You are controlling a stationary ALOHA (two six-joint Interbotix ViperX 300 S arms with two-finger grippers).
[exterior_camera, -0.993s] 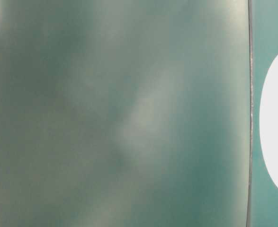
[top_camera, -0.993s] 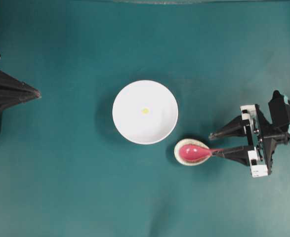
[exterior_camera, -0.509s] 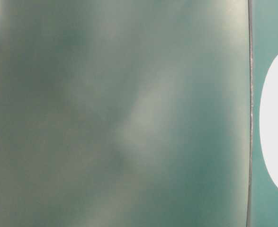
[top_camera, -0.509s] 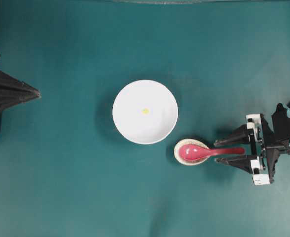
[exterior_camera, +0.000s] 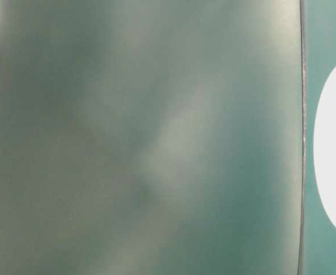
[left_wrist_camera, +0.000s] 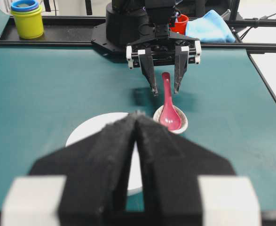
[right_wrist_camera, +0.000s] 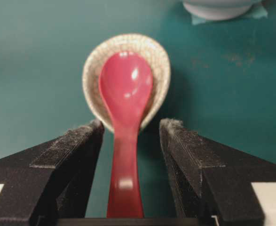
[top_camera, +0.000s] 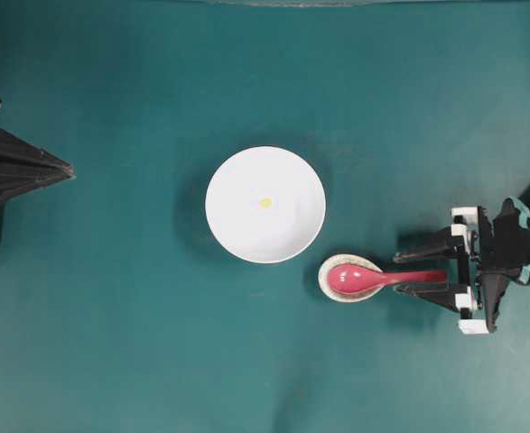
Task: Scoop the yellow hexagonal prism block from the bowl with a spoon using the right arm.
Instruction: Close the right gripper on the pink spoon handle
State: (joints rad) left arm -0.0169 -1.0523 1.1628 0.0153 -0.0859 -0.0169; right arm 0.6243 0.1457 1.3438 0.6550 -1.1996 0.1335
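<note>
The teal table mat [top_camera: 111, 343] gives me open room on every side of the right gripper [top_camera: 424, 271]; nothing stands near it but the spoon rest. The far table edge, with stacked cups and a blue cloth beyond it, lies behind the right arm [left_wrist_camera: 142, 19] in the left wrist view, well out of my path.

The large round plain white bowl [top_camera: 265, 205] sits ahead of the right gripper and off to one side, past the small speckled beige egg-shaped dish [right_wrist_camera: 93, 70], near it but not touching. I judge the bowl's rim the one edge to clear when carrying the spoon across.

The right gripper is spread wide, one finger on each side of the handle of the glossy pink-red soup spoon [right_wrist_camera: 125, 117], with a gap showing on both sides: not yet gripping. The scoop rests in the beige dish just ahead of the fingertips; the handle points back between them.

The left gripper [left_wrist_camera: 137, 141] is pressed together, parked well apart from all of this.

Judgement: the spoon looks stiff, light and slick, likely to twist or slip. I would pinch mid-handle, squarely.

The tiny bright yellow hexagonal prism block [top_camera: 265, 202] lies near the bowl's centre, well beyond the gripper. It looks light and likely to skid ahead of the scoop.
</note>
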